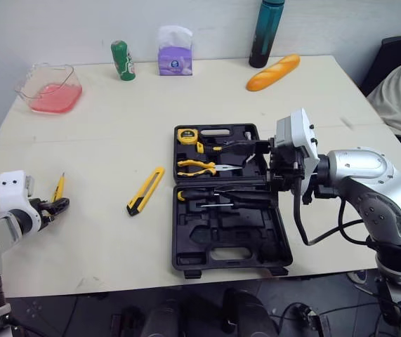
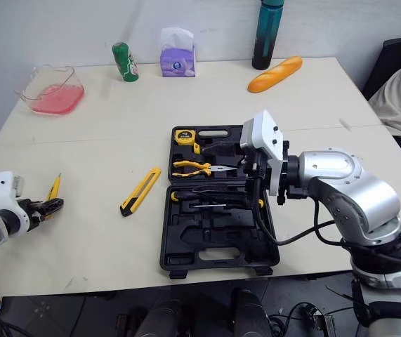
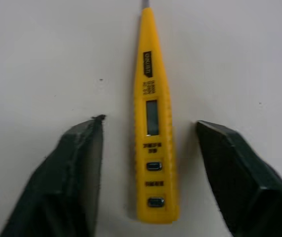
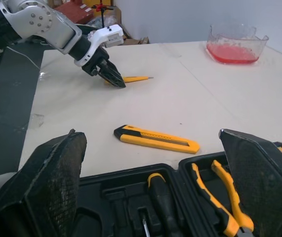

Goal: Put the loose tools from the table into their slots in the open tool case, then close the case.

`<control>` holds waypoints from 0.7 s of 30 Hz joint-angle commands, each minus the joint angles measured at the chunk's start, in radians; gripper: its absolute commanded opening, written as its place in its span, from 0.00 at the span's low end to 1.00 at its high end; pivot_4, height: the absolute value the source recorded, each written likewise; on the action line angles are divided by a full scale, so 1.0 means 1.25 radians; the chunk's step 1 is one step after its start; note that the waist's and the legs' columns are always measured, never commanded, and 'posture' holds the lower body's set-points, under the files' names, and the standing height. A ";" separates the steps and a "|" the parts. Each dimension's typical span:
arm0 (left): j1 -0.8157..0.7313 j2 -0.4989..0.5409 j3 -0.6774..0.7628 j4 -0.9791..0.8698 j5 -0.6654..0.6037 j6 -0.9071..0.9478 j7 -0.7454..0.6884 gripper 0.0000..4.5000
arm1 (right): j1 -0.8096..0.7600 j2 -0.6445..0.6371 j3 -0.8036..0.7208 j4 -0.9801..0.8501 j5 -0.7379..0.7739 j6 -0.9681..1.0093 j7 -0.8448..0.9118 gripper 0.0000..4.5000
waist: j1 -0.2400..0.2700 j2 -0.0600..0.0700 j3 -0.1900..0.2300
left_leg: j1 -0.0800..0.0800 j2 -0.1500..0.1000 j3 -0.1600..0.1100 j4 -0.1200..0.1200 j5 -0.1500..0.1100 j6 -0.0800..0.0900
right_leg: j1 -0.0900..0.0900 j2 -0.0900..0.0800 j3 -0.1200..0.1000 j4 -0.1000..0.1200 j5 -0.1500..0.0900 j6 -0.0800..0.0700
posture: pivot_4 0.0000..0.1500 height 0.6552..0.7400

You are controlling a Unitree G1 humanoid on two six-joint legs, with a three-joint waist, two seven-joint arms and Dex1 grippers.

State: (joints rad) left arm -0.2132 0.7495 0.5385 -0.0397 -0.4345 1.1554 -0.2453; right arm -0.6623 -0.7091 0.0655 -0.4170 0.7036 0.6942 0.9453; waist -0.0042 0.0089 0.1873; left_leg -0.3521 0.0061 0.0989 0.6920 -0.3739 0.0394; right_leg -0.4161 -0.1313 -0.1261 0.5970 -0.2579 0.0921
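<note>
Open black tool case (image 1: 221, 246) lies flat on the table (image 1: 102, 133), right of centre. Its far half holds a yellow tape measure (image 1: 187, 135) and yellow-handled pliers (image 1: 196, 167). A dark screwdriver (image 1: 211, 194) lies across the far edge of the near half.

Two tools lie loose to the left. A yellow utility knife (image 1: 145, 190) lies just left of the case, its long axis slanting from near-left to far-right. A yellow tester pen (image 3: 153, 123) lies near the table's left edge, its long axis near to far and its metal tip pointing far. The left claw (image 1: 58, 206) has its fingers spread either side of the pen's blunt near end, not touching it. The right claw (image 4: 150, 133) hangs over the case, fingers wide apart and gripping nothing.

At the far left stands a clear tub (image 1: 45, 67) holding something pink.
</note>
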 commanded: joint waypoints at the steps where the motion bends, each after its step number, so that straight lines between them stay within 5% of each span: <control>1: 0.015 -0.022 -0.016 0.024 -0.002 0.039 -0.009 0.27 | -0.013 0.004 -0.002 -0.004 -0.014 -0.027 0.016 1.00 | 0.002 0.000 0.000 | 0.000 0.000 0.000 0.000 0.000 0.000 | 0.000 0.000 0.000 0.000 0.000 0.000 | 1.00 0.99; 3: 0.017 -0.005 -0.024 0.004 -0.001 0.024 -0.027 0.10 | -0.011 0.004 -0.002 -0.005 -0.019 -0.030 0.020 1.00 | 0.004 0.000 0.000 | 0.000 -0.001 0.000 0.000 0.000 0.000 | 0.000 -0.001 0.000 0.000 0.000 0.000 | 1.00 0.99; 12: 0.122 0.262 -0.119 -0.269 -0.001 -0.203 -0.333 0.10 | 0.033 -0.045 -0.052 -0.036 0.003 -0.003 0.036 1.00 | 0.005 -0.003 0.001 | -0.006 0.000 -0.001 0.000 0.000 0.000 | -0.006 -0.001 0.000 0.000 0.000 -0.001 | 1.00 0.99; 16: -0.053 0.297 -0.298 -0.369 -0.058 -0.229 -0.461 0.10 | 0.099 -0.095 -0.085 -0.079 0.030 0.033 0.039 1.00 | 0.016 -0.002 0.001 | -0.012 -0.001 -0.002 0.003 0.000 0.000 | -0.009 -0.002 -0.002 0.000 0.000 0.000 | 1.00 0.99; 21: -0.259 0.237 -0.525 -0.365 -0.035 -0.249 -0.570 0.10 | 0.221 -0.162 -0.129 -0.142 0.059 0.073 0.041 1.00 | 0.018 -0.002 0.001 | -0.014 -0.002 0.000 0.004 0.001 0.001 | -0.010 0.005 -0.005 0.001 0.000 0.001 | 1.00 0.99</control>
State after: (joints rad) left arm -0.4980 1.0566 -0.0645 -0.4938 -0.4867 0.8541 -0.9204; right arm -0.3967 -0.8964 -0.0567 -0.5435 0.7503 0.7744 0.9930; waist 0.0184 0.0064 0.1888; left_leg -0.3693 0.0039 0.0995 0.6979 -0.3729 0.0412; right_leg -0.4290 -0.1239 -0.1336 0.5987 -0.2572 0.0932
